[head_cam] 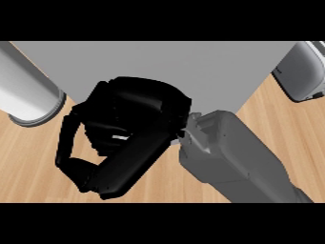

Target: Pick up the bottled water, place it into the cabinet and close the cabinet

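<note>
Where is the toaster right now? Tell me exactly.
In the head view the toaster sits at the upper right edge, on the wooden counter, just right of the grey cabinet and up and to the right of the robot hand.

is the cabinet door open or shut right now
Shut, as far as visible: the cabinet shows one flat grey face, no gap or interior. The right robot hand hides part of it.
</note>
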Available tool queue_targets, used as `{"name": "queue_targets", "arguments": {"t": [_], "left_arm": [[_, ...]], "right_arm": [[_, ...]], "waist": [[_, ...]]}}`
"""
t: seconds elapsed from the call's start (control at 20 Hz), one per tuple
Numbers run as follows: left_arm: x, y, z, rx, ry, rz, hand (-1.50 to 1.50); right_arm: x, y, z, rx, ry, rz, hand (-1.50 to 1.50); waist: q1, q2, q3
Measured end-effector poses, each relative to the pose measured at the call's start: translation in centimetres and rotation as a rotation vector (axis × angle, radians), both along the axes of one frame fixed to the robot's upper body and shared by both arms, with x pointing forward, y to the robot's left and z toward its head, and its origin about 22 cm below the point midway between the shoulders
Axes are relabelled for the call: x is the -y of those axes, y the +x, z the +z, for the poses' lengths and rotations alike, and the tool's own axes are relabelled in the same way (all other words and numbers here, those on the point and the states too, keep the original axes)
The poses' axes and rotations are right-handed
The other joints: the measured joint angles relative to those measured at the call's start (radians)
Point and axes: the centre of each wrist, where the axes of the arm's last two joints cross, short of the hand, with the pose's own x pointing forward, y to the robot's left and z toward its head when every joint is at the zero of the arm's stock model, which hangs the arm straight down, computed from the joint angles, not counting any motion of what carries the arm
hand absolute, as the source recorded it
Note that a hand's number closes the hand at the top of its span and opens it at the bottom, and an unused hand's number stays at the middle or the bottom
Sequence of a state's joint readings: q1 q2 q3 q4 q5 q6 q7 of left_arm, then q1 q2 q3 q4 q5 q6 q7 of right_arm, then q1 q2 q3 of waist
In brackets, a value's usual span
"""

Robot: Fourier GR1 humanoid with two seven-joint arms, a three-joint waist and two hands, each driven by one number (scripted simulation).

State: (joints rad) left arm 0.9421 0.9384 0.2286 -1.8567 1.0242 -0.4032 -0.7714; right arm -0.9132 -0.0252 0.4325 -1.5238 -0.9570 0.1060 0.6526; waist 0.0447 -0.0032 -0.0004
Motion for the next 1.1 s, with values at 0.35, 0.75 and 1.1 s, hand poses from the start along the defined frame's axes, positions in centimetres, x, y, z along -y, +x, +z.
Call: {"name": "queue_targets", "arguments": {"t": [0.35,0.75,1.1], "left_arm": [[-0.1,-0.8,-0.1,0.003,0.001,0.018,-1.50],[-0.2,-0.3,0.5,0.015,-0.007,0.005,-1.50],[0.0,-0.3,0.1,0.007,-0.011,-0.010,-1.50]], "right_arm": [[3.2,4.4,-2.7,-0.034,0.018,-0.123,1.50],[3.2,6.3,-3.8,0.107,0.032,-0.141,1.50],[2.7,6.7,-3.8,0.170,0.051,-0.172,-1.50]], "waist": [[-0.015,0.003,0.000],[-0.015,-0.009,0.000],[-0.015,-0.006,0.000]]}}
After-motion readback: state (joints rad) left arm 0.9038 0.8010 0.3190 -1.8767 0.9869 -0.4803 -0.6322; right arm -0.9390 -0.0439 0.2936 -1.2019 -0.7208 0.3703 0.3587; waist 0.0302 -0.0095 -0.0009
